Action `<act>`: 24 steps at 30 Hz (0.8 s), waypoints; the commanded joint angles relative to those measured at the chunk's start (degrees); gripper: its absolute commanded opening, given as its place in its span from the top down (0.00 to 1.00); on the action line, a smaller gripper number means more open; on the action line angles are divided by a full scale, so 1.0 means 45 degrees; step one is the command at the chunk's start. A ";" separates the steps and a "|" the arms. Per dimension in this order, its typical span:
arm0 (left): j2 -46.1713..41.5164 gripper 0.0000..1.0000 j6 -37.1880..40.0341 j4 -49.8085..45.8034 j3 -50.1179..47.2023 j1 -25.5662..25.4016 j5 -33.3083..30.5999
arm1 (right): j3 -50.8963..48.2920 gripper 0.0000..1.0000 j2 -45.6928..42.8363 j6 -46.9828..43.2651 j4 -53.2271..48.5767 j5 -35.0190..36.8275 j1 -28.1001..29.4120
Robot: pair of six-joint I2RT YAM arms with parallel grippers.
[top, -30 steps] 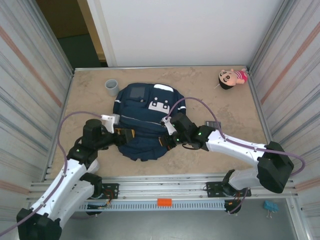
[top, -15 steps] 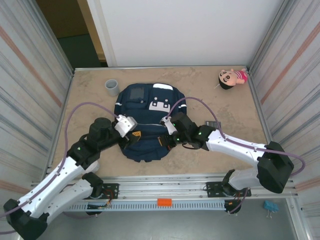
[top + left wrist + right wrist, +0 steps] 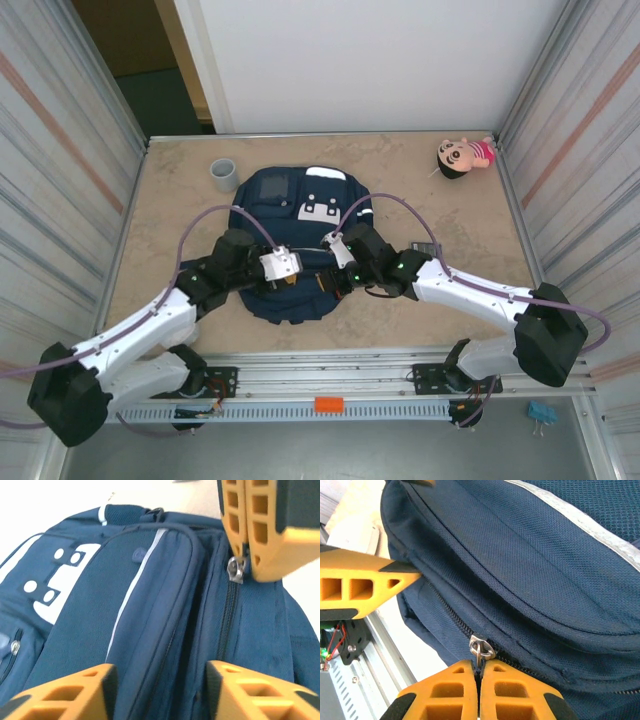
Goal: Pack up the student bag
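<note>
A pale stone-look worktop (image 3: pixel 170 200) lies between ribbed metal walls. The student bag (image 3: pixel 290 200) lies flat at its middle, its zip shut where visible. At the bag's edge toward the arm bases, the right hand (image 3: pixel 479 667) pinches the zipper pull (image 3: pixel 481 647); the left hand (image 3: pixel 160 680) straddles the fabric, fingers apart, holding nothing. Beyond the bag lie a doll (image 3: pixel 463 157) and a grey cup (image 3: pixel 224 174). Packing looks barely begun: opening comes first.

The student bag (image 3: pixel 285 200) is blocking the desk's (image 3: pixel 165 200) middle. A grey cup (image 3: pixel 224 174) is standing far left, a doll (image 3: pixel 462 157) lying far right; bare desk is lying open along the far edge between them.
</note>
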 commanded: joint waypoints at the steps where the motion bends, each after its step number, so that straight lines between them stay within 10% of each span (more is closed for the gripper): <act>1: 0.1234 0.61 0.1140 0.0633 0.0709 -0.0167 0.0574 | -0.0026 1.00 -0.0499 -0.0163 0.0481 -0.0244 -0.0127; 15: 0.1577 0.62 0.0551 0.0121 0.0790 -0.0320 0.0360 | -0.0402 1.00 -0.0946 0.0043 0.0831 -0.0564 -0.0523; 24: 0.1059 1.00 0.0349 0.0041 0.0663 -0.0362 0.0411 | -0.0874 1.00 -0.1367 0.0468 0.0642 -0.0080 -0.1213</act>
